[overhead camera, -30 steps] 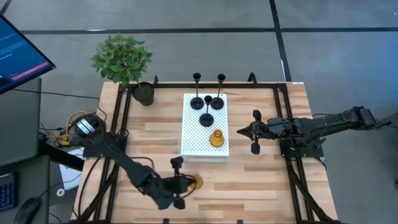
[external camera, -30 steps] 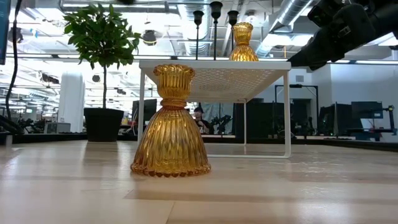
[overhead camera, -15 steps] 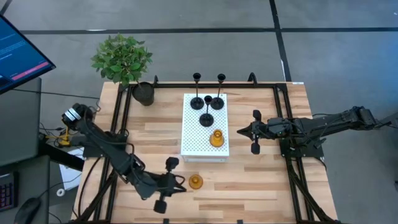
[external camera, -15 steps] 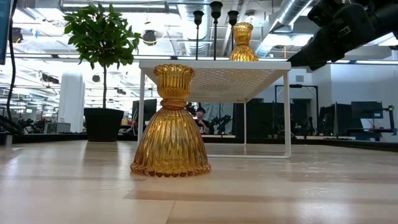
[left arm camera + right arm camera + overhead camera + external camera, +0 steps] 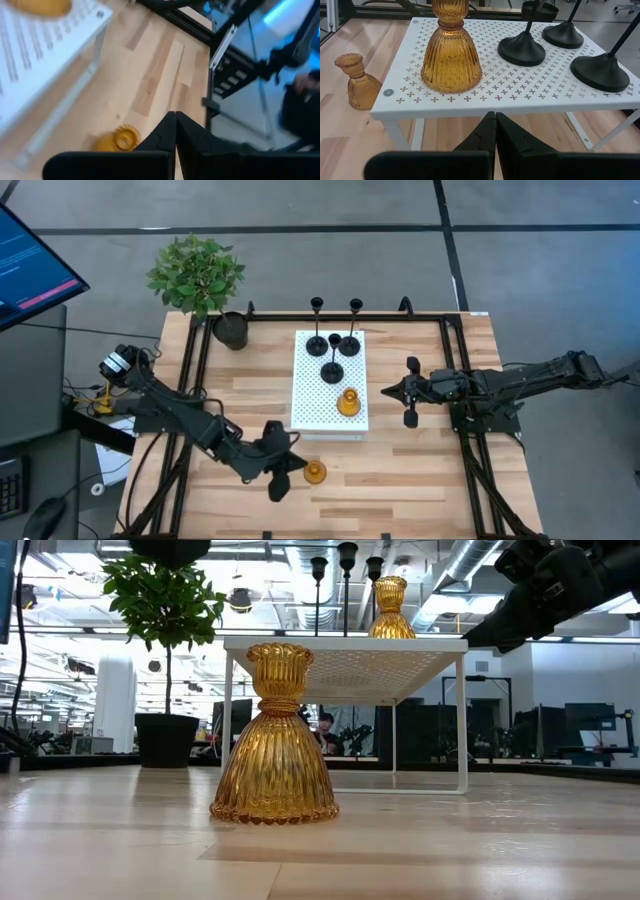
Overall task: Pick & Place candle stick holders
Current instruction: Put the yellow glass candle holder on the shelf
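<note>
One amber holder (image 5: 315,472) stands on its wide base on the wood table near the front; it also shows in the low view (image 5: 275,740) and the left wrist view (image 5: 117,140). A second amber holder (image 5: 348,402) and three black holders (image 5: 332,370) stand on a white perforated shelf (image 5: 310,405). My left gripper (image 5: 298,467) is shut and empty, just left of the table's amber holder, its fingers (image 5: 175,120) pointing past it. My right gripper (image 5: 385,392) is shut and empty, right of the shelf, facing it (image 5: 495,117).
A potted plant (image 5: 230,330) stands at the table's far left corner. Black frame rails (image 5: 455,380) run along the table's sides. Bare wood (image 5: 420,470) lies right of the amber holder at the front.
My left gripper has drawn back from the table's amber holder toward the left edge, then come back toward it, and has turned about its wrist. The holder has stayed where it was.
</note>
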